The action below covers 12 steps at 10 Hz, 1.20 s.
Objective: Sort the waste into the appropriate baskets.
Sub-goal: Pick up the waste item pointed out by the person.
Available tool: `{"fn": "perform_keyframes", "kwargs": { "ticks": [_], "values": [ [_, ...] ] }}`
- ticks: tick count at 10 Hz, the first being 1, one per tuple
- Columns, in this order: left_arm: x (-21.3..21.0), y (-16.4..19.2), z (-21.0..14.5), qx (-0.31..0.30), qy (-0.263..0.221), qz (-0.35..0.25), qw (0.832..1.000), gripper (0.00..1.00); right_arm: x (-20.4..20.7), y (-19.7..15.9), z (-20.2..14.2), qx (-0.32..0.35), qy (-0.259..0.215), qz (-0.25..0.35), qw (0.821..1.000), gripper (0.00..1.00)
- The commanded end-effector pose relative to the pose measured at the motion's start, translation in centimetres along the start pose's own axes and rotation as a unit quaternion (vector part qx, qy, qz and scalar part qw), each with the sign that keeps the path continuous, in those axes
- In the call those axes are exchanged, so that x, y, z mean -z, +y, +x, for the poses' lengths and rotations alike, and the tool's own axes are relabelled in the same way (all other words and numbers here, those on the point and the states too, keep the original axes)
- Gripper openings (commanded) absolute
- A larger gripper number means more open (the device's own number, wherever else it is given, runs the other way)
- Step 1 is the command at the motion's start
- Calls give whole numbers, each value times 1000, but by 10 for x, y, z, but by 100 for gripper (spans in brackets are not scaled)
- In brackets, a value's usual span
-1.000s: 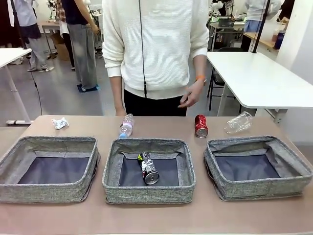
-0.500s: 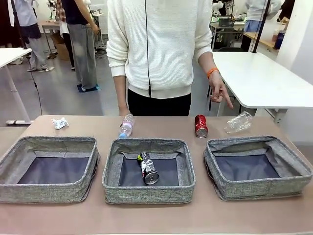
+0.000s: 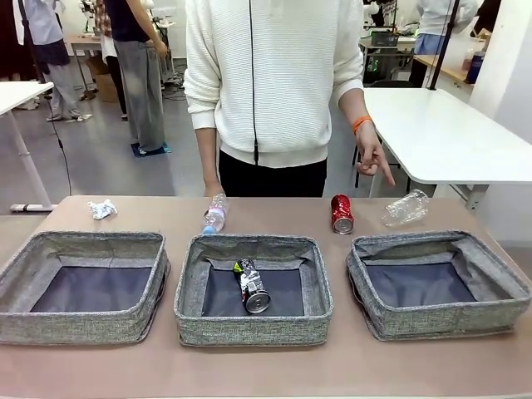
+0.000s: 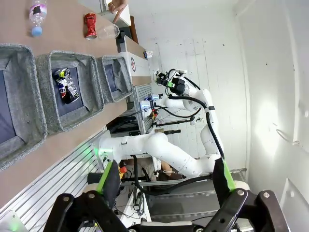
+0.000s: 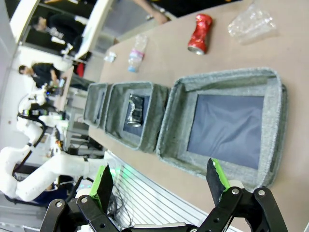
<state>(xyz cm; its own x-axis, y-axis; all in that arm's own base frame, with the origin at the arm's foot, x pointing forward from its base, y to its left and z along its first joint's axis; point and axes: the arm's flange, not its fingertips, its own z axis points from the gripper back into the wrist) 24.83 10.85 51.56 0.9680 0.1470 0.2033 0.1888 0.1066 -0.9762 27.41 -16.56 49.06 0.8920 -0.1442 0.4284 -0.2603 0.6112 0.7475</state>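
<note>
Three grey baskets sit in a row: left [image 3: 83, 331], middle [image 3: 249, 332], right [image 3: 440, 324]. A black-silver can [image 3: 252, 285] lies in the middle basket. Behind the baskets lie a crumpled paper wad [image 3: 102, 209], a clear bottle with a blue cap [image 3: 215, 213], a red can [image 3: 342, 214] and a crushed clear bottle [image 3: 406, 207]. My left gripper [image 4: 164, 175] is open and empty, high and off to the side of the table. My right gripper [image 5: 159, 180] is open and empty short of the right basket, with the red can [image 5: 200, 33] and crushed bottle [image 5: 251, 24] beyond.
A person in a white sweater stands at the far edge, one hand [image 3: 374, 158] hanging with a finger pointing down, above the red can and crushed bottle. A white table [image 3: 449, 133] stands behind on the right. My right arm [image 4: 178, 87] shows far off in the left wrist view.
The person's hand with the orange wristband has swung out to the right and now points downward. The waste, the baskets and both grippers have not moved.
</note>
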Motion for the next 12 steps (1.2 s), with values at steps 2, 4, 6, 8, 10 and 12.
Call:
{"fn": "perform_keyframes", "kwargs": {
  "ticks": [2, 4, 6, 8, 10, 12],
  "values": [
    [0, -2, 0, 11, -1, -10, 1000, 100, 40, 29, 34, -155, 55, -76, 983, 100],
    [0, -2, 0, 11, -1, -10, 1000, 100, 99, 72, 76, -378, 109, -181, 901, 100],
    [0, -2, 0, 11, -1, -10, 1000, 100, 155, 120, 72, -557, 148, -271, 771, 100],
    [0, -2, 0, 11, -1, -10, 1000, 100, 201, 127, 51, -630, 221, -378, 641, 100],
    [0, -2, 0, 11, -1, -10, 1000, 100, 213, 95, 46, -590, 313, -437, 602, 100],
    [0, -2, 0, 11, -1, -10, 1000, 100, 211, 144, 51, -496, 264, -247, 789, 100]
  ]
}}
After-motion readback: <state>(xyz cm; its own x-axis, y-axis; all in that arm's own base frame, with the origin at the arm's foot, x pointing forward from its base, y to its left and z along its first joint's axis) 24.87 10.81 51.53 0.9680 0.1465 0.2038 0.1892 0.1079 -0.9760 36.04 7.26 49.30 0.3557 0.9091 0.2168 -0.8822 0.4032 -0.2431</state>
